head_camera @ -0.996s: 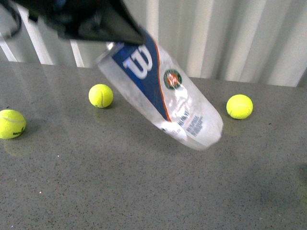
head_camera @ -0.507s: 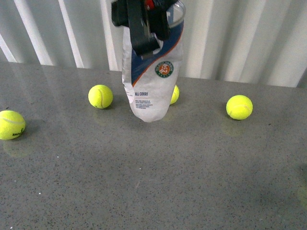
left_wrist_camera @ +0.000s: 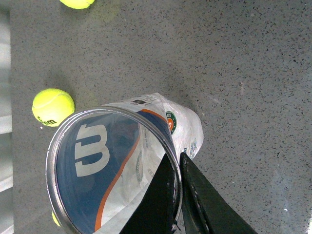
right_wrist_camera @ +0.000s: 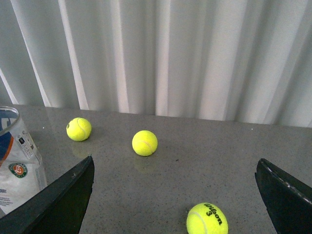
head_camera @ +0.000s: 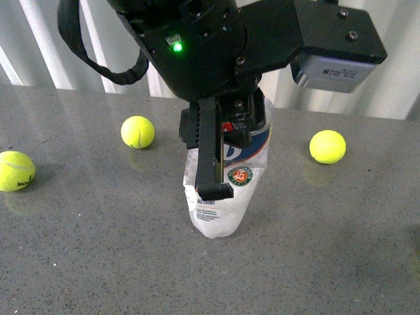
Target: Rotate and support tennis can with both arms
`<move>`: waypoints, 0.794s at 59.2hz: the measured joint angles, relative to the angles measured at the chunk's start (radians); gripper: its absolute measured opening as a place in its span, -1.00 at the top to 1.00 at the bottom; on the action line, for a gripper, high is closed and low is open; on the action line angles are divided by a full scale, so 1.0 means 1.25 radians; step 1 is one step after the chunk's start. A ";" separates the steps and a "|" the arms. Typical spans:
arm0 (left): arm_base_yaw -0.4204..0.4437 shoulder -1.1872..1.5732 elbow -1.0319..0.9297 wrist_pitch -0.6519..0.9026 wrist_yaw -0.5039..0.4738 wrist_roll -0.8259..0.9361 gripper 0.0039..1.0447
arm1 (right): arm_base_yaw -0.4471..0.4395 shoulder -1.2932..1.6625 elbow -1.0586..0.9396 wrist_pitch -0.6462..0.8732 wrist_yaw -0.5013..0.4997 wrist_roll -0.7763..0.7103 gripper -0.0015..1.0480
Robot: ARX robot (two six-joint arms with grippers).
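Note:
The tennis can (head_camera: 226, 193) stands nearly upright in the middle of the table, open metal rim up and rounded closed end down, seemingly on the surface. My left gripper (head_camera: 222, 164) hangs from the bulky black arm with the green light and is shut on the can's rim. In the left wrist view the two fingers (left_wrist_camera: 161, 195) pinch the rim wall of the can (left_wrist_camera: 102, 161), one inside and one outside. My right gripper (right_wrist_camera: 174, 163) is wide open and empty, low over the table. The can (right_wrist_camera: 17, 161) is off to its side, beyond one finger.
Yellow-green tennis balls lie on the grey table: one (head_camera: 138, 131) behind the can at left, one (head_camera: 16, 169) at far left, one (head_camera: 327, 146) at right. In the right wrist view one ball (right_wrist_camera: 207, 219) lies between the fingers, two more (right_wrist_camera: 145, 143) beyond. White curtain behind.
The can swung from steeply tilted to upright, then came down and nearer to the table's middle. The left arm dropped with it and now fills the top of the front view.

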 joint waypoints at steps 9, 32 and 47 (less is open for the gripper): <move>0.001 0.026 0.017 0.019 0.002 -0.009 0.94 | 0.000 0.000 0.000 0.000 0.000 0.000 -0.86; 0.011 0.053 0.034 0.050 -0.006 -0.033 0.79 | 0.000 0.000 0.000 0.000 0.000 0.000 -0.86; 0.020 0.056 0.034 0.048 -0.006 -0.033 0.00 | 0.000 0.000 0.000 0.000 0.000 0.000 -0.86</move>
